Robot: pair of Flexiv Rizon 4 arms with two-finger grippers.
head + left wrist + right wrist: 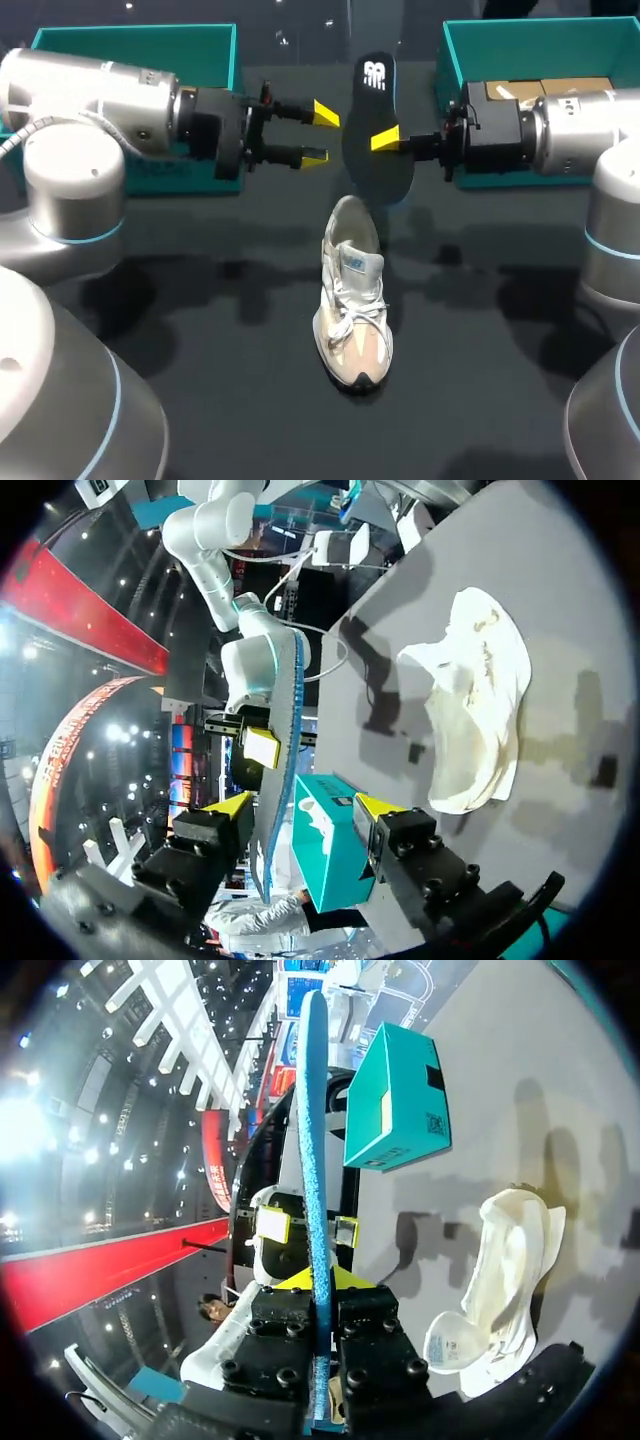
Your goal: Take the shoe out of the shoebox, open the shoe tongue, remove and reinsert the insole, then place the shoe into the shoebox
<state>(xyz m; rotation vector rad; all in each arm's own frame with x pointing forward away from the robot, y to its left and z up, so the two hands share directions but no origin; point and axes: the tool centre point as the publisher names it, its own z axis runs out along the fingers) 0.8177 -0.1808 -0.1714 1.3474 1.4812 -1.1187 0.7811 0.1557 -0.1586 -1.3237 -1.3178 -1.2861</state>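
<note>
There's the right end effector (388, 140), pinched hard onto the insole (372, 150), one finger on each flat face. It holds the insole upright in the air at upper centre of the frame. I'd say that pose is no accident: it keeps the insole clear of the table (200, 330) and turns it toward the other arm, for a handover or for lining it up to go back in. Facing it from the left is the left end effector (322, 135), fingers spread wide and gripping nothing, with its tips just short of the insole. From its own wrist the insole (285, 730) stands edge-on ahead of the gap between its fingers. Below the pair, at centre frame, the shoe (352, 300) sits on its sole on the table, toe toward the bottom edge and heel toward the insole, which looks well placed to receive it. Further out, one teal box (130, 45) sits at upper left and a second teal box (540, 45) at upper right, with brown paper (545, 90) inside. The tally is two end effectors, one insole, one shoe and two boxes.
</note>
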